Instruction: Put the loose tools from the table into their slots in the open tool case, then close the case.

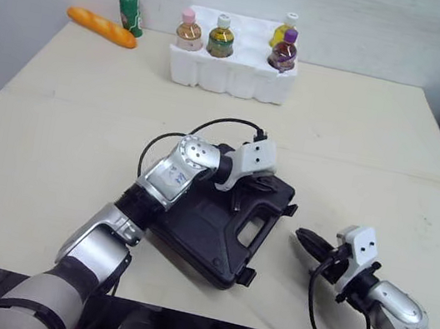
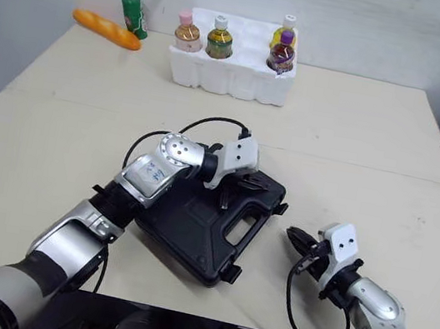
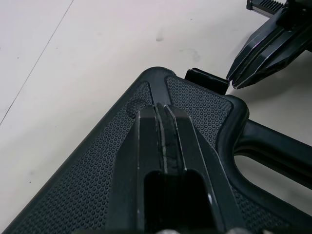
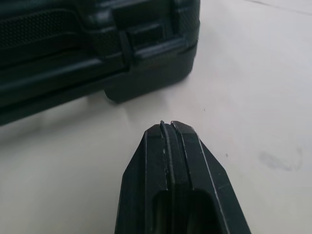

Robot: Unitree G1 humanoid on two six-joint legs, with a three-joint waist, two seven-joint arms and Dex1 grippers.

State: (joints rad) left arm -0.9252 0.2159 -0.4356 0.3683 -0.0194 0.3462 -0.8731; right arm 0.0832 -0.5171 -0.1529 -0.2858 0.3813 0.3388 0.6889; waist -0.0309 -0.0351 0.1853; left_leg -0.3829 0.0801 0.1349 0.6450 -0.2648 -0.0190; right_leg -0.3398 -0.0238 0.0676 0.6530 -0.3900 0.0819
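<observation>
Tool case: 1, black, lid shut, on table. Left gripper: fingers together, empty, over lid. Right gripper: fingers together, empty, near latch.

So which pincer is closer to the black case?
Left. The left pincer is right on top of the case, seemingly pressing on its lid. The right pincer is out beside the latch edge, with bare table between them.

Black tool case, lid stippled with fine raised dots. Cream table with faint grey smudges. White foam tray, orange bread loaf, green bottle.
</observation>
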